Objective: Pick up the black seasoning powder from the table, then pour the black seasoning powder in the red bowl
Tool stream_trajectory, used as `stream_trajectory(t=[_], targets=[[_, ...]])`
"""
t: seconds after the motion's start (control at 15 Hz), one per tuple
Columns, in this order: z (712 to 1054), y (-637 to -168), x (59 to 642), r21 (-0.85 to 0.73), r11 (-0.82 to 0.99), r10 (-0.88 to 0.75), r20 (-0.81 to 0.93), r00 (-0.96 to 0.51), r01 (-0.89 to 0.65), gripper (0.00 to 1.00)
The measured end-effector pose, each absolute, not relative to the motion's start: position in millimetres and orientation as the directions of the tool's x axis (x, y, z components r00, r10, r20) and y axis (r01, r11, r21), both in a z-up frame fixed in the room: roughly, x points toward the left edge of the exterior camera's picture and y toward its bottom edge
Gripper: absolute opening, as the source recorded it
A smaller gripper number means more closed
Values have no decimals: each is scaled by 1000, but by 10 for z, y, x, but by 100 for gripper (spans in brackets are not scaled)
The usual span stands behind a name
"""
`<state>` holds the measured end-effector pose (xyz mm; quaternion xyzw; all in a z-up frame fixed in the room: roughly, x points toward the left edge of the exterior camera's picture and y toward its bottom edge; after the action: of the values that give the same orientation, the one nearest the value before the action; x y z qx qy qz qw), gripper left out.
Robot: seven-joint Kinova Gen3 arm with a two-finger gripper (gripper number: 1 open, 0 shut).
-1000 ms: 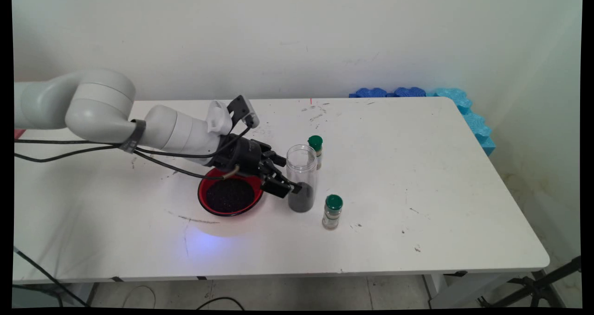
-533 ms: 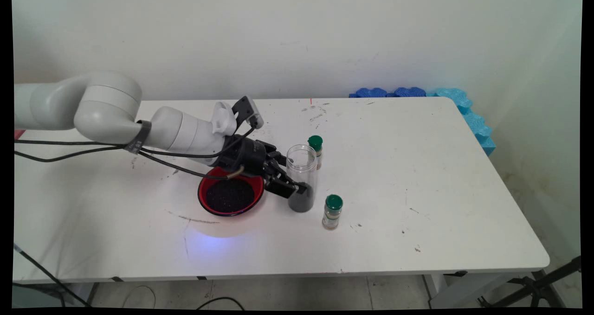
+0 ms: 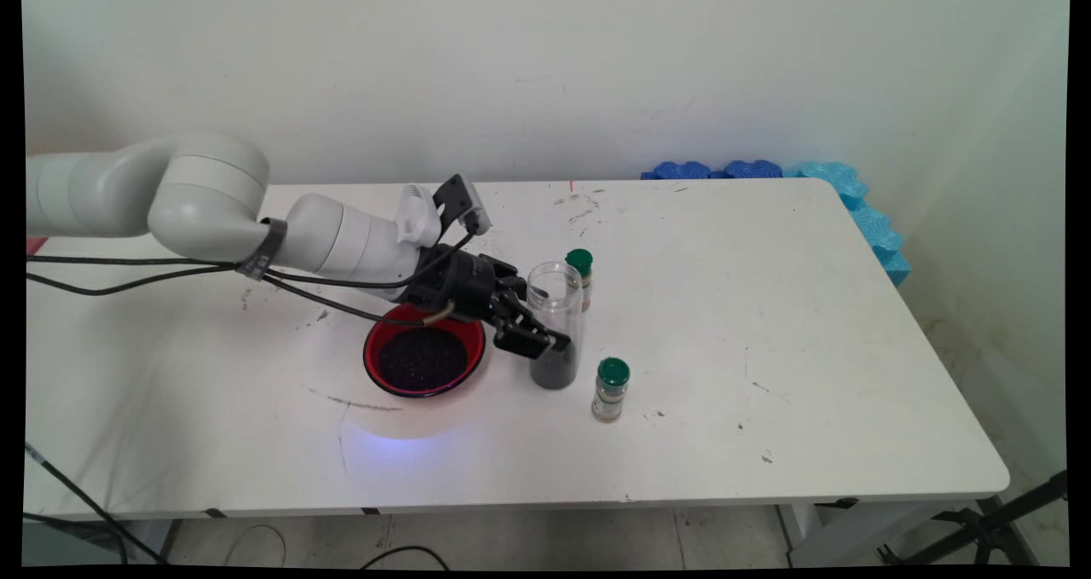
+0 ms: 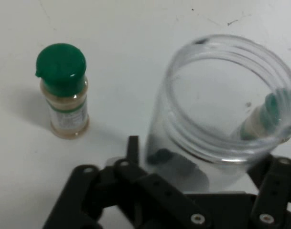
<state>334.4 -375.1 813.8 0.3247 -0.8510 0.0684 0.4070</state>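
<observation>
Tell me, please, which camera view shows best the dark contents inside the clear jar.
The main view: the clear jar appears from the side, dark material filling its bottom. The hand view looks into its mouth, so the contents are mostly hidden.

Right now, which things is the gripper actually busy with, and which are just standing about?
At the gripper:
- gripper, up against the clear jar, which has dark grains at its bottom
- red bowl of dark grains, just beside the jar

Standing about:
- nearer green-capped bottle
- farther green-capped bottle, behind the jar
- blue foam pieces at the table's far edge
</observation>
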Motion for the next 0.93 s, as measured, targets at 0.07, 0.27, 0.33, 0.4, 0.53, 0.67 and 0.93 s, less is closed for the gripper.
stream_trajectory(t=[0.07,0.27,0.33,0.4,0.53,0.67,0.93], targets=[[8141,-3755,3343,148,781,-495,738,-458,-606,0],[8155,-3759,3349,147,789,-488,740,-463,-596,0],[8163,-3758,3354,147,792,-485,740,-465,-592,0],[8176,-3755,3362,147,796,-482,740,-468,-587,0],[8222,-3747,3396,146,804,-476,738,-478,-576,0],[8310,-3726,3464,142,812,-470,734,-490,-566,0],[8555,-3644,3610,141,821,-466,727,-505,-554,0]])
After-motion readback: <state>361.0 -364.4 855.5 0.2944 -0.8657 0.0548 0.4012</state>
